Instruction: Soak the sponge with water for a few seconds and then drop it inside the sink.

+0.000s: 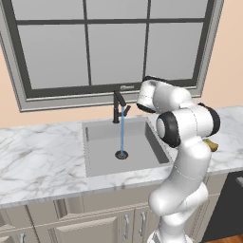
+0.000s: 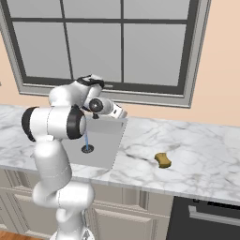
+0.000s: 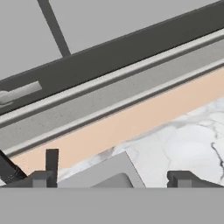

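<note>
The sponge (image 2: 162,160) is a small rounded block, yellow on its body with a darker olive-brown face, and it lies flat on the white marble counter (image 2: 197,150), well to the right of the sink (image 2: 117,140) and apart from its rim. In the left base view only a bit of the sponge (image 1: 212,146) peeks out from behind the arm's elbow. Nothing touches it.

The sink (image 1: 99,152) is a square grey basin sunk into the counter (image 1: 38,156), with a round dark drain (image 1: 121,154) near the middle of its floor. A slim black faucet (image 1: 117,105) stands at the back edge, and the water (image 1: 122,130) falls from it as a thin straight light-blue stream onto the drain.

The gripper (image 3: 111,177) hangs above the sink's back right corner, near the window sill (image 3: 131,94), its fingers (image 3: 183,178) spread wide and empty. In the right base view the gripper (image 2: 118,111) sits just over the sink's far edge, well apart from the sponge. A large window (image 1: 114,42) with dark bars fills the wall behind.
</note>
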Controlling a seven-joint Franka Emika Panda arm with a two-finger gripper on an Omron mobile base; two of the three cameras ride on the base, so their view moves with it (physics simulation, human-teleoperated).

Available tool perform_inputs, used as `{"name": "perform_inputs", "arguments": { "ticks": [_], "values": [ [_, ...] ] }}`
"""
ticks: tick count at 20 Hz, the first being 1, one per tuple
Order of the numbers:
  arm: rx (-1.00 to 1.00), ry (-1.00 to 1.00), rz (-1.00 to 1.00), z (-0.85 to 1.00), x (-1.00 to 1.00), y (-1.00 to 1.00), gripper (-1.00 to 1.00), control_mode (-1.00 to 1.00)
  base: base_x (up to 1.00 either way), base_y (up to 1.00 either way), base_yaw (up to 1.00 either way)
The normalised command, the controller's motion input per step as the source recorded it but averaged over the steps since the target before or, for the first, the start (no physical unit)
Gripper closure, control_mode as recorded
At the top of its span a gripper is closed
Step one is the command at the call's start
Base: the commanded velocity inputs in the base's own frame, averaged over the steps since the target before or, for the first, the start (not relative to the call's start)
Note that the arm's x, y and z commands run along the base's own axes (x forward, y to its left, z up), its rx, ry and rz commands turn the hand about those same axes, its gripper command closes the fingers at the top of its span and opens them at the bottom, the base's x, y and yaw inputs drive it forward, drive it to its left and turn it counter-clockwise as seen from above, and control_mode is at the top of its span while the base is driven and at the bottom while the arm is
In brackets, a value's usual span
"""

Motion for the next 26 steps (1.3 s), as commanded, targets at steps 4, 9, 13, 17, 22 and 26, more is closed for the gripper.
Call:
{"name": "perform_inputs", "arguments": {
  "ticks": [4,9,13,17,22,26],
  "values": [
    [0.01,0.18,0.01,0.64,-0.27,-0.26,-1.0,-1.0,0.0,0.0,0.0],
    [0.04,0.1,0.0,0.79,-0.06,-0.22,-1.0,-1.0,0.0,0.0,0.0],
    [0.06,0.03,0.0,0.87,0.0,-0.18,-1.0,-1.0,0.0,0.0,0.0],
    [0.08,0.01,0.0,0.8,0.0,-0.15,-1.0,-1.0,0.0,0.0,0.0],
    [0.05,0.04,0.0,0.64,-0.12,-0.13,-1.0,-1.0,0.0,0.0,0.0],
    [0.03,0.06,0.0,0.71,-0.22,-0.08,-1.0,-1.0,0.0,0.0,0.0]
  ]
}}
